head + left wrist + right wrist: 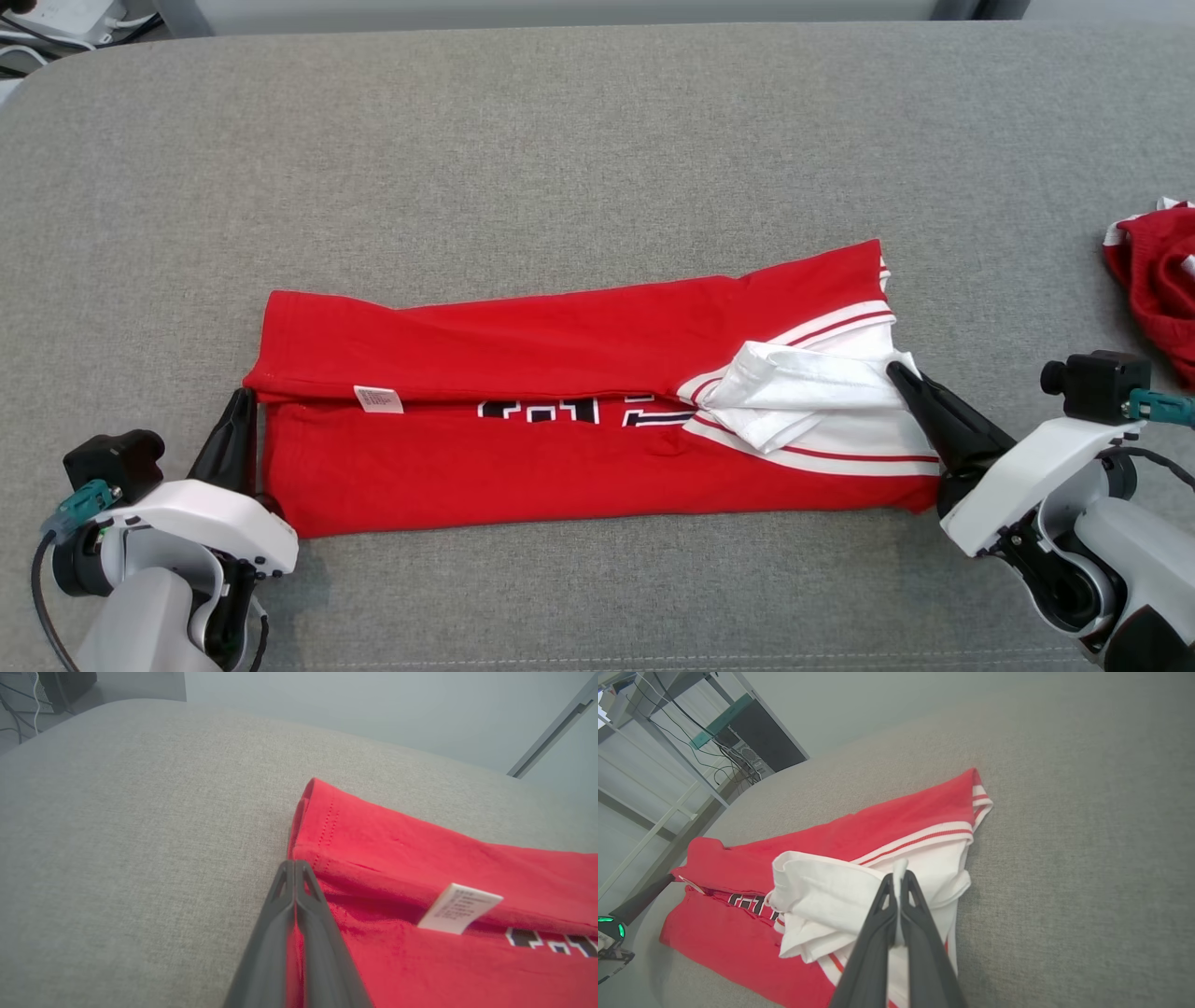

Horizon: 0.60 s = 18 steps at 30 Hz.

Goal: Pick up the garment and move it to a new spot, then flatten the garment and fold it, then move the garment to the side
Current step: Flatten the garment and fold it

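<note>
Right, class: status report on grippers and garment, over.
Left gripper shut on garment hem. Right gripper shut on its white flap. Garment folded lengthwise on grey surface. Other red cloth far right, clear.

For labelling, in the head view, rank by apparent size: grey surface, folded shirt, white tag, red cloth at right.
grey surface
folded shirt
red cloth, cut off by the frame, so its true size is unsure
white tag

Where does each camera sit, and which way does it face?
Head view: above, looking down on the red garment; left gripper and right gripper at its ends.
Left wrist view: along the left gripper, at the garment's red end.
Right wrist view: along the right gripper, at its white end.
Both wrist views share the black lettering.
</note>
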Motion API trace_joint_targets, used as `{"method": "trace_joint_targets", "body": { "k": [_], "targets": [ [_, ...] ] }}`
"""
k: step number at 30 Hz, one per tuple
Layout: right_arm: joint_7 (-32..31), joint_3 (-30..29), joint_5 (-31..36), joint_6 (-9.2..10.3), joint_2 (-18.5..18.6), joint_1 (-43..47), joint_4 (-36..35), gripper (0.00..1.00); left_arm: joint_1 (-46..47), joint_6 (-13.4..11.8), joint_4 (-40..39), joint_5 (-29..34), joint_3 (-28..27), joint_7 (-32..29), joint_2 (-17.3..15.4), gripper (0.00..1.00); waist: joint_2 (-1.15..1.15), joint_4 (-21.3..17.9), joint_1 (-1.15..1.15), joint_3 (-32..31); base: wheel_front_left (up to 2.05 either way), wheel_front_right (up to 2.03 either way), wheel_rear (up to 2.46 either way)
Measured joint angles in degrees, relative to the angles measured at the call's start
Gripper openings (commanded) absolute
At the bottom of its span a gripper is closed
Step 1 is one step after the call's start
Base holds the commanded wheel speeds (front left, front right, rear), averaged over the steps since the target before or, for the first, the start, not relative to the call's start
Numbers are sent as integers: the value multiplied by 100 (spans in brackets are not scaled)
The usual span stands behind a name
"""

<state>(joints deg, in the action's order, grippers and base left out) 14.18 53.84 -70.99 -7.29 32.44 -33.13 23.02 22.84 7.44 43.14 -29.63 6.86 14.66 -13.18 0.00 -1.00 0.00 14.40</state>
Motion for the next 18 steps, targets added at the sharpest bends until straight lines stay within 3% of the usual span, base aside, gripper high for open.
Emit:
{"method": "trace_joint_targets", "body": {
  "k": [9,10,11,12,13,14,15,18],
  "targets": [
    [0,-20,24,0,-27,97,33,0,-309,0,-236,141,-180,0,165,0,0,70,0,-36,0,0,0],
    [0,2,24,0,-35,97,44,41,-359,0,-224,141,-164,0,172,0,0,72,0,-44,0,0,0],
    [0,23,24,0,-44,97,70,95,-405,0,-222,141,-157,0,196,0,0,74,0,-55,0,0,0],
    [0,19,23,0,-65,97,119,100,-447,0,-227,141,-158,0,223,18,0,76,0,-66,0,0,0],
    [0,-12,23,0,-92,98,180,100,-484,0,-232,140,-164,0,264,65,0,76,0,-78,0,0,0],
    [-1,-89,23,0,-116,106,213,100,-513,0,-226,141,-169,0,304,65,0,77,0,-91,0,0,0],
    [0,-215,26,0,-141,115,225,100,-528,-1,-246,159,-201,0,334,100,0,77,0,-101,0,0,0],
    [1,-727,133,0,-196,174,298,100,-609,-36,-520,312,-397,-1,354,100,0,85,0,-114,0,0,0]
  ]
}}
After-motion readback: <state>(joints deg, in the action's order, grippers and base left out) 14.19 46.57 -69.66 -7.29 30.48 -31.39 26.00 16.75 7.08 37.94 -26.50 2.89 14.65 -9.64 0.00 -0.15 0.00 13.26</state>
